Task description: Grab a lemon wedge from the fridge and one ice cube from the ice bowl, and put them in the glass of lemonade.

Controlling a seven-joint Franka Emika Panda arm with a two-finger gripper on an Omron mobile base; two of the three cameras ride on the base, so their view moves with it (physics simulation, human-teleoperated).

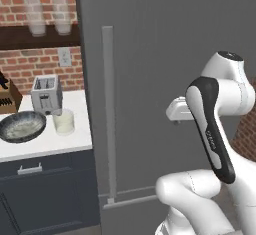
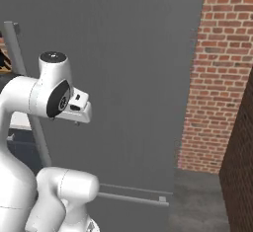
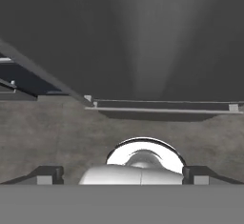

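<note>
Fridge point(image 1: 150, 54), the tall matte dark grey cabinet, is standing shut, its long vertical grey bar handle point(image 1: 108, 109) running down the left part of the door. White two-finger gripper point(image 3: 124, 175) is hanging in front of that door, pointing downward toward the grey floor point(image 3: 57, 132) and the horizontal bar at the door's foot, with its two dark finger tips point(image 3: 45, 174) standing wide apart and nothing between them: the jaws are released. Gripper and handle are apart, the handle lying off to the gripper's left in the left base view. On the white counter point(image 1: 50, 144) left of the cabinet, the wide shallow dark grey ice bowl point(image 1: 22, 126) is sitting just beside the short clear glass of lemonade point(image 1: 64, 121), with a silver toaster point(image 1: 46, 94) behind them. The lemon wedge is presumably sitting inside the closed cabinet, out of sight. Judged from this layout, the task is standing at its first step, opening the door, and neither item is yet in the glass. The next move is calling for the hand to swing left and level out, bracket the bar handle with the spread fingers, close on it, and pull the door outward.
</note>
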